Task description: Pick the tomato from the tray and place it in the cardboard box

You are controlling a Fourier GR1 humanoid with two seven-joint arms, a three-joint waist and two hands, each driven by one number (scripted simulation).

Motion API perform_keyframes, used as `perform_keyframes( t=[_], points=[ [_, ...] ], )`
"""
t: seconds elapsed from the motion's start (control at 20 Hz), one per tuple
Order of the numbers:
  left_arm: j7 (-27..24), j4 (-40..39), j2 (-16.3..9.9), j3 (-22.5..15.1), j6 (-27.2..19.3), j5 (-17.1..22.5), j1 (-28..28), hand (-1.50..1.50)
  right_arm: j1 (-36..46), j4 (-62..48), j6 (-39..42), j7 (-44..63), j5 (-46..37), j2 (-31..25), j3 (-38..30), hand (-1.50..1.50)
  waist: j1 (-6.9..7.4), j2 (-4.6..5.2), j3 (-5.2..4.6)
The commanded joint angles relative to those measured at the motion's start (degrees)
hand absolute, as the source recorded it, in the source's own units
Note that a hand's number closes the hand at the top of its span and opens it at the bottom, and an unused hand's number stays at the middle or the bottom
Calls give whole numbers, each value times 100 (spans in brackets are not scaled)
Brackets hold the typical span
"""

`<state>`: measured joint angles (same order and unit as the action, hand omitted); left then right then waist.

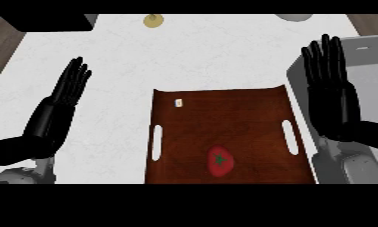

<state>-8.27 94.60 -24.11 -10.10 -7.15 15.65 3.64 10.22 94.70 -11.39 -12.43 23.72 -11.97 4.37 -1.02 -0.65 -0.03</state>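
Note:
A red tomato [220,161] with a green stem lies on the brown wooden tray [221,116], near the tray's front edge. My right hand [334,96] is open with straight fingers pointing away, to the right of the tray and above a grey box-like container [365,66]. My left hand [55,111] is open too, fingers up, on the left of the tray over the white counter. Neither hand touches the tomato. No box that looks like cardboard shows.
A small yellowish round object [153,20] sits at the counter's far side. A grey rounded object [294,17] shows at the far right edge. A dark block [44,22] occupies the far left corner. A small white tag [177,102] lies on the tray.

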Motion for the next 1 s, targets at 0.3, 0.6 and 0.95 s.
perform_keyframes(
  t=[0.3, 0.6, 0.95],
  points=[
    [290, -217, -603, -194, 271, -740, 393, 0, 139, 1277, 830, 1282, -1761, -2812, 149, -150, -253, 2, -81],
    [305, -648, -484, -229, 649, -783, 936, 0, -536, 1685, 1109, 384, -2308, -2632, 383, -150, 11, 77, 4],
    [220, -724, -326, -265, 669, -968, 935, 0, -681, 2530, 1498, 588, -3584, -3282, 870, -150, 43, 60, -3]
  ],
)
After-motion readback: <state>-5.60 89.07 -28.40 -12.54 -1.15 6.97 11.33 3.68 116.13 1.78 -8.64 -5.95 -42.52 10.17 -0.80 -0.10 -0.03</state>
